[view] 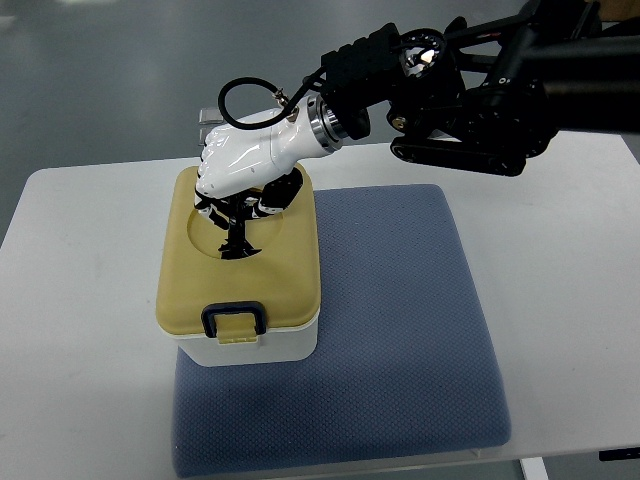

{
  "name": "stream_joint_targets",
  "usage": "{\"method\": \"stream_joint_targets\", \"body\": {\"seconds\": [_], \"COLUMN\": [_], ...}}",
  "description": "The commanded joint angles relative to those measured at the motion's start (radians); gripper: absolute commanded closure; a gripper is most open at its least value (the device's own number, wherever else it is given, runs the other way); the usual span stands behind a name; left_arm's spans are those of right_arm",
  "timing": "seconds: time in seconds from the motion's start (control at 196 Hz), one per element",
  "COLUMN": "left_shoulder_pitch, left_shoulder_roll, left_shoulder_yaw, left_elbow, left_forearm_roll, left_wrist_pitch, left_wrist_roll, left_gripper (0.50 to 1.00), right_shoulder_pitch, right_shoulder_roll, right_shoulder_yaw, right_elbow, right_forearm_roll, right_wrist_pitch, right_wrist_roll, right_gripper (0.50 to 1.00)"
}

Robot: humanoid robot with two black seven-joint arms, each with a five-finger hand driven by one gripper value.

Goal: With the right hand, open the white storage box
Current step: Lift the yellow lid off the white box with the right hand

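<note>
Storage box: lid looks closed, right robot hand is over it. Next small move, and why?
Probably lift the lid straight up with the right robot hand. The storage box has its tan lid sitting flat and the latch down, while the hand hangs over the lid's rear recess, away from the latch. Whether its fingers touch the lid is unclear.

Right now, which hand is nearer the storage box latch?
Right. The right hand sits over the back of the storage box lid, fingers down in its round recess, away from the front latch. The left hand isn't in view.
</note>
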Motion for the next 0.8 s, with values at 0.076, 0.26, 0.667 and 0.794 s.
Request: {"method": "stream_joint_targets", "body": {"seconds": [0.076, 0.26, 0.667, 0.794], "left_shoulder_pitch": [0.0, 0.0, 0.0, 0.0], "left_shoulder_roll": [0.0, 0.0, 0.0, 0.0], "left_shoulder_yaw": [0.0, 0.0, 0.0, -0.001], "left_elbow": [0.0, 0.0, -0.001, 0.0], "left_forearm_roll": [0.0, 0.0, 0.0, 0.0], "left_wrist_pitch": [0.0, 0.0, 0.0, 0.0], "left_wrist_roll": [0.0, 0.0, 0.001, 0.0], "left_gripper": [0.5, 0.5, 0.5, 0.5], "right_shoulder_pitch": [-0.004, 0.003, 0.005, -0.013], "right_shoulder_roll": [0.002, -0.004, -0.191, -0.309], "right_shoulder_yaw": [0.0, 0.007, 0.056, 0.086], "right_elbow": [0.0, 0.0, 0.029, 0.057], "right_forearm_roll": [-0.001, -0.001, -0.004, -0.027], "right_wrist_pitch": [-0.046, -0.128, -0.128, -0.123], "right_wrist_roll": [0.0, 0.0, 0.0, 0.0], "right_gripper": [1.0, 1.0, 1.0, 1.0]}}
